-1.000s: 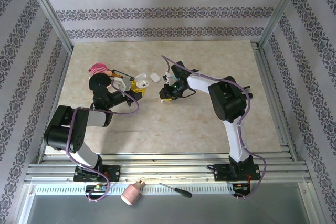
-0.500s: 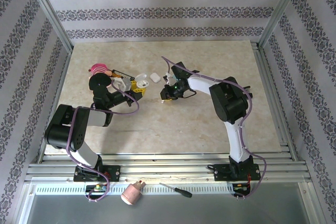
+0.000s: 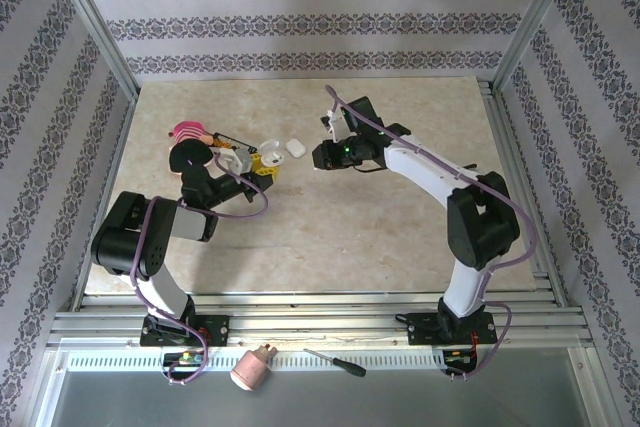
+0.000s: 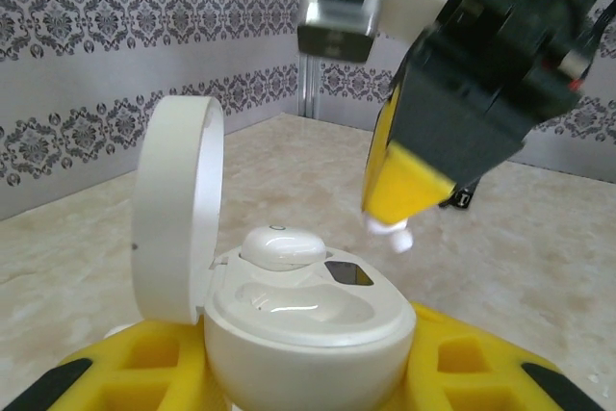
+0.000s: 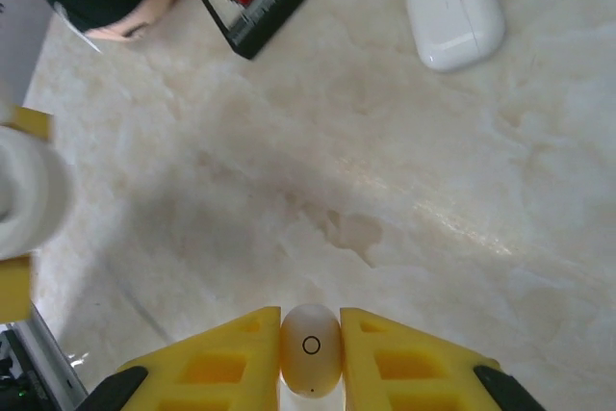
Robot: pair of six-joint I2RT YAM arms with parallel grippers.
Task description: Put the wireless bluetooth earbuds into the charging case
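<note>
Since a second ago, the right gripper (image 5: 310,320) has risen off the stone and shifted slightly toward the far side. It now hangs just beside the open charging case (image 4: 308,334) instead of low over the table (image 3: 350,247). Its yellow fingers (image 5: 404,358) are clamped on a small, glossy white earbud (image 5: 310,358), an egg-shaped bud with a tiny ring mark, which pokes out at the tips. Behind it the right arm has stretched out, its elbow shifted to the right, the forearm running long and nearly level toward the wrist.

The left gripper (image 3: 262,162) has not moved and grips the charging case between ribbed yellow pads. The case is a smooth, rounded white shell with its round lid (image 4: 178,209) standing upright. A second earbud (image 4: 281,245) sits in the far socket, and the near socket is a shiny hollow. The left arm is folded tight, forearm low over the tabletop.

A closed white case (image 5: 455,9), pebble-shaped with a fine seam, lies on the table between the grippers, toward the far side. The surface is pale beige marble with cloudy veins.
</note>
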